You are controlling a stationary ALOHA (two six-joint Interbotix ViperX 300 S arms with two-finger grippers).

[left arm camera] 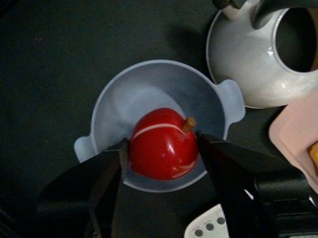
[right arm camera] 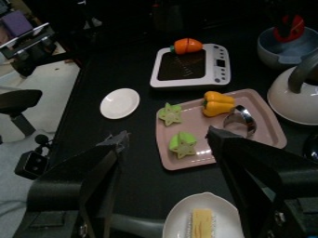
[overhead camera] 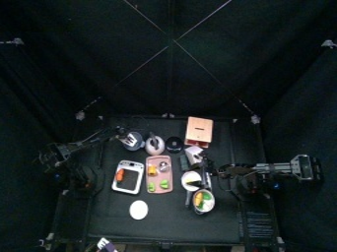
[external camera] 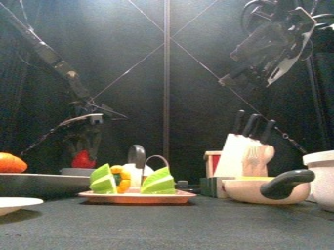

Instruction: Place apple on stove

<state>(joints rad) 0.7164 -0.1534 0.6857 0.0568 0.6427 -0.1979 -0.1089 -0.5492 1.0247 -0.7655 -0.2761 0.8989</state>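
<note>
Both left hand (left arm camera: 165, 158) jaws clamped on apple (left arm camera: 165, 149) — wrist and front views — over bowl (left arm camera: 143, 88).

The left gripper (left arm camera: 165, 167) points down, with its two black jaws set close on either side of a red apple (left arm camera: 165, 144). They seem to pinch it, though the touch is hard to see. The left arm (overhead camera: 82, 148) reaches in from the left side, bent low. The right gripper (right arm camera: 168, 172) hangs high up with its jaws spread wide apart. The right arm (external camera: 271, 44) is folded up on the right side.
</note>
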